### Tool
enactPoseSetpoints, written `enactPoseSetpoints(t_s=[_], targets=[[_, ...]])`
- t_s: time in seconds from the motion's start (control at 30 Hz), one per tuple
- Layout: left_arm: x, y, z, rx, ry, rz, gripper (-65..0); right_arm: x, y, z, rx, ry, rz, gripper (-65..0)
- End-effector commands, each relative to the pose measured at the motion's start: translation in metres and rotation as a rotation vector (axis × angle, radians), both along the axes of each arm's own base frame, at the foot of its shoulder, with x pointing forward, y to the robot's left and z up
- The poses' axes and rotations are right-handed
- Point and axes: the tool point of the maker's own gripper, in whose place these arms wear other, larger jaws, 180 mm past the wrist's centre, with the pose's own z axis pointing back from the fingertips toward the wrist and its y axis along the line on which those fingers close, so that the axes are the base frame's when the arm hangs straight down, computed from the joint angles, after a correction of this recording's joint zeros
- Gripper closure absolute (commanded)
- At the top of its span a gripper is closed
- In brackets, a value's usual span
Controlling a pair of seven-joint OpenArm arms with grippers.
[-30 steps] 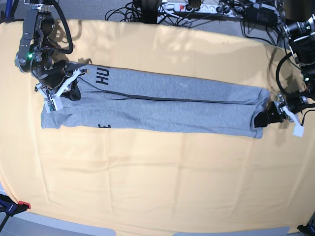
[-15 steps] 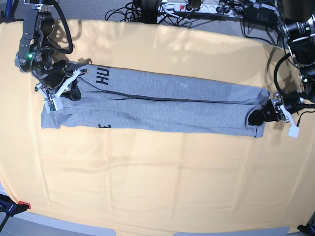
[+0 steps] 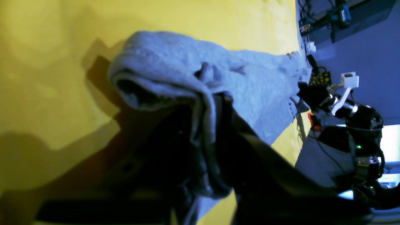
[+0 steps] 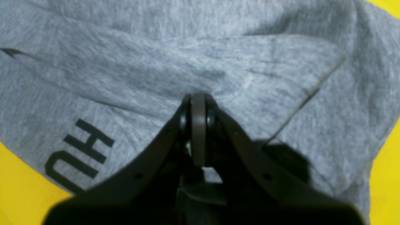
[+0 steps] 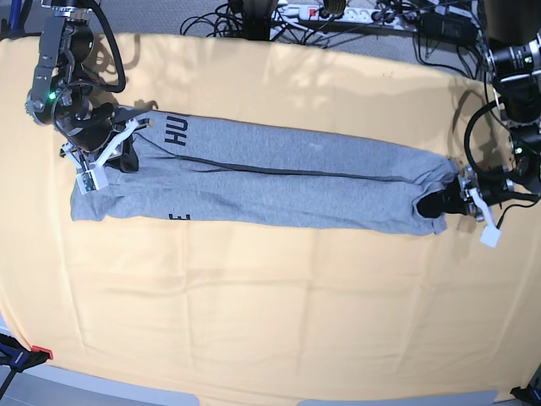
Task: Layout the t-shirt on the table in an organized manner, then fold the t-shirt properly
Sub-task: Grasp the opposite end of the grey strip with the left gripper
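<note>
The grey t-shirt (image 5: 279, 190) lies as a long narrow strip across the yellow table (image 5: 270, 296), its black lettering (image 5: 176, 131) near the left end. In the base view my right gripper (image 5: 127, 158) sits on that left end. The right wrist view shows it (image 4: 198, 103) shut, pinching a fold of the t-shirt (image 4: 156, 62). My left gripper (image 5: 433, 204) is at the strip's right end. In the left wrist view the gripper (image 3: 207, 131) is shut on the bunched end of the t-shirt (image 3: 250, 81), which curls over the dark fingers.
Cables and a power strip (image 5: 330, 13) run along the table's far edge. A red-tipped clamp (image 5: 38, 353) sits at the front left corner. The right arm (image 3: 347, 106) shows far off in the left wrist view.
My left gripper has slid leftward onto the shirt's right end and closed on it, bunching the end inward. The right arm and the left end have not moved.
</note>
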Motion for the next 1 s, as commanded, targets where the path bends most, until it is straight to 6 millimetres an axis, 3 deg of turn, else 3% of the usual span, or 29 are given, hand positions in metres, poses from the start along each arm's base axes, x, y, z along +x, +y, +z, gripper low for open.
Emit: enactPoseSetpoints(t_s=[0.0, 0.17, 0.33, 0.73, 0.97], targets=[[0.013, 0.005, 0.019, -0.005, -0.048, 0.007, 0.0, -0.001, -0.003, 0.0, -0.02, 0.011, 0.011, 0.0], [0.024, 0.011, 0.035, 0.007, -0.087, 0.012, 0.0, -0.001, -0.003, 0.001, -0.02, 0.01, 0.011, 0.0], [0.024, 0.015, 0.037, 0.017, -0.088, 0.016, 0.0, -0.001, -0.003, 0.001, -0.02, 0.008, 0.012, 0.0], [0.02, 0.048, 0.049, 0.085, -0.092, 0.048, 0.0, 0.009, -0.002, 0.008, -0.022, -0.017, 0.023, 0.0], [0.021, 0.036, 0.044, 0.059, -0.09, 0.036, 0.0, 0.011, -0.002, 0.009, -0.021, -0.023, 0.022, 0.0]])
